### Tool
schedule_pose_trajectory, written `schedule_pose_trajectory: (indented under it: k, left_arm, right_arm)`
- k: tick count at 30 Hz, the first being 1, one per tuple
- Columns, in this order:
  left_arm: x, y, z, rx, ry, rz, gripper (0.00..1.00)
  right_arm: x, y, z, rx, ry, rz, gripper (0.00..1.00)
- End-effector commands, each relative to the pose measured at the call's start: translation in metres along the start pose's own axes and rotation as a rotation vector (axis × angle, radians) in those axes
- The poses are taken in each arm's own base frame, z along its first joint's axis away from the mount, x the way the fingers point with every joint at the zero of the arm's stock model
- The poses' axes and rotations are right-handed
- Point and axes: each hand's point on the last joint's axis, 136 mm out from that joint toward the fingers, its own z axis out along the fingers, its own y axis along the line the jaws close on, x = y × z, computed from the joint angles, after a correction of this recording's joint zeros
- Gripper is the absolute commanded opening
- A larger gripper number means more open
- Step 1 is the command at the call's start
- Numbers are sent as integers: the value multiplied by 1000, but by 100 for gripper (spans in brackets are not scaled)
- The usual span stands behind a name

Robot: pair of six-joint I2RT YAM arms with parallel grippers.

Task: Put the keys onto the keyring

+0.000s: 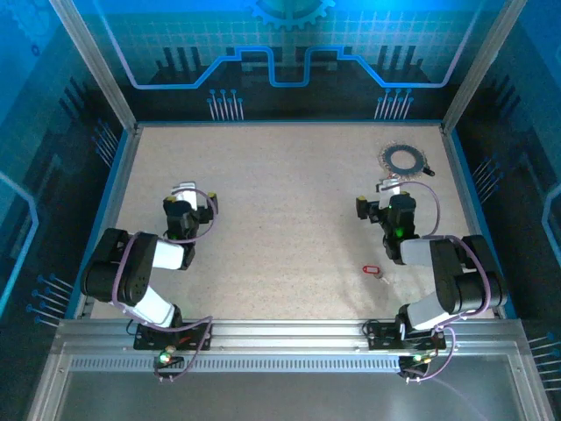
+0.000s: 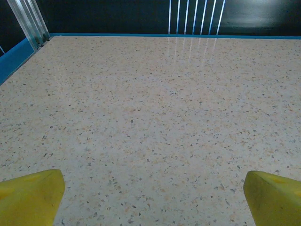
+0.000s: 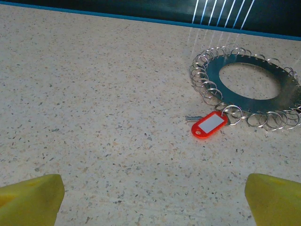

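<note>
loose key (image 1: pixel 370 270): red head, flat on the table (image 1: pixel 280 219), nearest the arm bases. It lay just beside the right arm (image 1: pixel 447 272) and well short of the keyring (image 1: pixel 391 160).
left gripper (image 2: pixel 150 197): released. We saw its yellow fingertips (image 2: pixel 30 195) set wide apart at the lower corners, with bare speckled surface between them and nothing held.
right gripper (image 3: pixel 150 200): likewise released, fingers spread wide, nothing between them. It hung over the table on the near side of the keyring, apart from it.
tagged key (image 3: pixel 210 125): red tag with a white label, a short silvery shank poking out to the left. It lay flat at the keyring's near edge, its far end touching one fringe loop. We could not tell whether it was threaded through.
keyring: dark flat ring fringed all round with small silvery loops, flat on the table at far right, near the back wall (image 1: pixel 280 96).
</note>
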Motion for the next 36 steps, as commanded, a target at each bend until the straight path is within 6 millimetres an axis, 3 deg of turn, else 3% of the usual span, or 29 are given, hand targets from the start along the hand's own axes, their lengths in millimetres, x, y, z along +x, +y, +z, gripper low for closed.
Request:
schedule_pose_trajectory:
  k: [1,31,36]
  left_arm:
    - [-9,1,1,-3,-21,-30,99]
    - [-9,1,1,-2,-21,-30,99]
    - [-17,-5,-13,14,-83,-3,99]
  right_arm:
    - [-8,-3,2,5,-16,17,100]
    - [-8,-3,2,-8,-14,25,100]
    - [-17,-13,-11,47,-54,46,100]
